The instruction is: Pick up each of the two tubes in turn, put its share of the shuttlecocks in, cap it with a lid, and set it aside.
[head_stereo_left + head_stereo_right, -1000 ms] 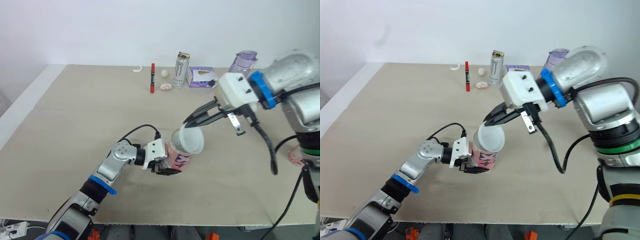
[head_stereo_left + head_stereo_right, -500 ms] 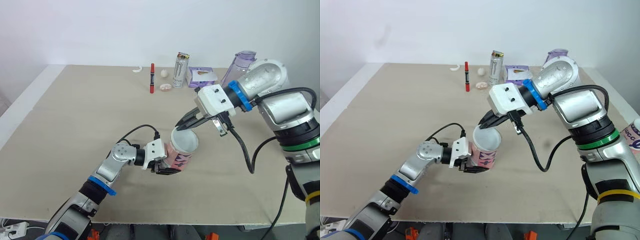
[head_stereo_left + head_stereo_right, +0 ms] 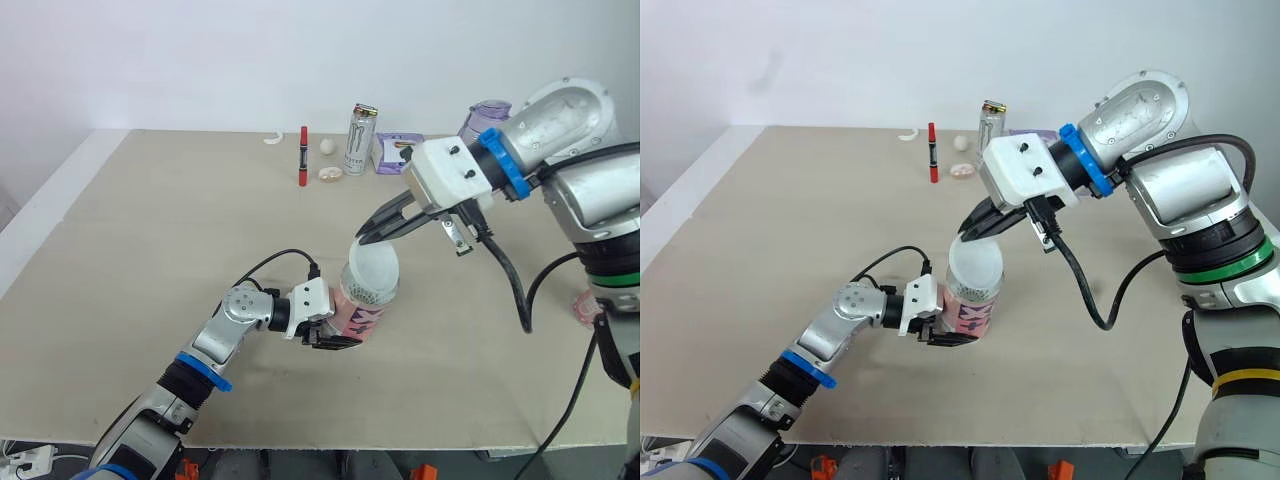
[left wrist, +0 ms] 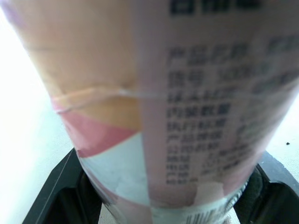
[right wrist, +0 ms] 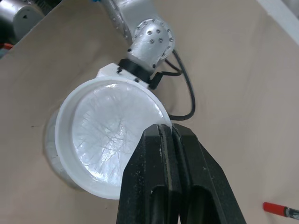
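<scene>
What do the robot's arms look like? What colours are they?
Both arms are shiny silver metal with a blue ring, a white block at the wrist and two black fingers. The left arm has a round joint with little holes and a thin black cable by its wrist. The right arm is chunkier, with a thick black cable, a green band and a yellow band.

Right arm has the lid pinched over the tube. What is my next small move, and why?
Probably level the lid and ease it straight down onto the tube's mouth. The right gripper pinches the translucent lid by its rim, and the lid sits tilted over the tube, which the left gripper clamps lower down. It does not look squarely seated, so releasing now seems premature.
</scene>
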You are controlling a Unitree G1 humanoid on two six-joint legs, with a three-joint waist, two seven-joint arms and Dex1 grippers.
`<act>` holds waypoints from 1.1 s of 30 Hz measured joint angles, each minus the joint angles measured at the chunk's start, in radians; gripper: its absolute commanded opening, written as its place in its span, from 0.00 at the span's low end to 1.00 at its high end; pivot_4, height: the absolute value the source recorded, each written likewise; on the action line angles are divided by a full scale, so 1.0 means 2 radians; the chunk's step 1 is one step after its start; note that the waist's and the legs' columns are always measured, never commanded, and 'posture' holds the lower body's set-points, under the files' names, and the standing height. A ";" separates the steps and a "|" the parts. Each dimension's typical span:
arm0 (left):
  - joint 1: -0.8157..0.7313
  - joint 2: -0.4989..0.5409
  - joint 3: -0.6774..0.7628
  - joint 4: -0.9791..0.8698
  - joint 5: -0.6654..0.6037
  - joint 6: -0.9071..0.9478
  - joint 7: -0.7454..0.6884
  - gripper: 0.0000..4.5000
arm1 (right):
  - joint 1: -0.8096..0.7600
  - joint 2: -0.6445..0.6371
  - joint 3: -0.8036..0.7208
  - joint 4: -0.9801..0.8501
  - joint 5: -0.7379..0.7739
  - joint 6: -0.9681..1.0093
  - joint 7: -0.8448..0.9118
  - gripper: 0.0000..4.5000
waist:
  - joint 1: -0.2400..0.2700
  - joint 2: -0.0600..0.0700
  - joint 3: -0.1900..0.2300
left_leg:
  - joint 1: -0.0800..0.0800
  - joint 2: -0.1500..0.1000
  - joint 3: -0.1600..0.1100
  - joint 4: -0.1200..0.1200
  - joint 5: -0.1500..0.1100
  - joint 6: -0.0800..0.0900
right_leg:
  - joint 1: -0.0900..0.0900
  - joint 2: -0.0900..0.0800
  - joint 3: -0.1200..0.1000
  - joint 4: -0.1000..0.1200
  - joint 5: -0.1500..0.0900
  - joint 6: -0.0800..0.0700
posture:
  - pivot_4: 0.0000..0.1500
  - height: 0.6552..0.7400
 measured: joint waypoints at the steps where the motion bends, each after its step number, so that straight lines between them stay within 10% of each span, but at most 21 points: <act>1: 0.000 0.000 0.000 0.000 0.000 0.000 0.000 0.70 | 0.005 0.001 0.002 -0.002 0.000 0.000 0.000 0.05 | 0.000 0.000 0.000 | 0.000 0.000 0.000 0.000 0.000 0.000 | 0.000 0.000 0.000 0.000 0.000 0.000 | 1.00 1.00; 33: 0.007 0.003 0.000 -0.017 0.000 0.011 0.008 0.70 | -0.011 -0.008 0.025 0.007 0.015 -0.008 0.000 0.05 | 0.000 -0.001 0.001 | 0.000 0.000 0.004 -0.001 0.000 0.000 | -0.003 -0.007 -0.007 0.000 0.000 0.000 | 1.00 1.00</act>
